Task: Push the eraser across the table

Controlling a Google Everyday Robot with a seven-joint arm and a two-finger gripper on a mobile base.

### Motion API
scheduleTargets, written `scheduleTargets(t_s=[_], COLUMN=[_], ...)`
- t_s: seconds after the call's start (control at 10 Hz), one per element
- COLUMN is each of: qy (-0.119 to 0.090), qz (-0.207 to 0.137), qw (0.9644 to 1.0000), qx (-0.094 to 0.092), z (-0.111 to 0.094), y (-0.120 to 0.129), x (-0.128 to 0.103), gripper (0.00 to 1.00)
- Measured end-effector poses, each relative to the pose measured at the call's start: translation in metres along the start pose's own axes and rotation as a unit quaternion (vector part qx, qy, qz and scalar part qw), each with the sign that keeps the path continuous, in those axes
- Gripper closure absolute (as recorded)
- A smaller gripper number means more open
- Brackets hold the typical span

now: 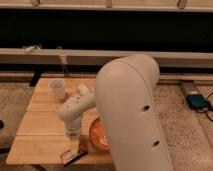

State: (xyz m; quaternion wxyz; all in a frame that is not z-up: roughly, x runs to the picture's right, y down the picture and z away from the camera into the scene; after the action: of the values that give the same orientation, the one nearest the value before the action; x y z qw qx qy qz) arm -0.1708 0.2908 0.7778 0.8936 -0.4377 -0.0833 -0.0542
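The eraser (74,156), a small flat dark block with orange-red edging, lies near the front edge of the light wooden table (37,125). My gripper (75,143) hangs down from the white wrist (72,114), right above the eraser and close to it; I cannot tell whether they touch. The big white arm link (132,115) fills the right foreground and hides the table's right side.
A white cup (57,89) and a small white lump (82,89) stand at the back of the table. An orange round plate (98,134) lies just right of the gripper. A thin clear upright object (63,64) stands behind. A blue object (196,101) lies on the floor at right.
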Motion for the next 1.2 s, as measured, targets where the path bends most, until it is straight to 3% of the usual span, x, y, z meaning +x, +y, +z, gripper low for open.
scheduleTargets(t_s=[1.2], qy=[0.001], qz=[0.002], qw=[1.0], qx=[0.0], z=[-0.0023], y=[-0.0006], x=[0.0027], gripper=[0.2])
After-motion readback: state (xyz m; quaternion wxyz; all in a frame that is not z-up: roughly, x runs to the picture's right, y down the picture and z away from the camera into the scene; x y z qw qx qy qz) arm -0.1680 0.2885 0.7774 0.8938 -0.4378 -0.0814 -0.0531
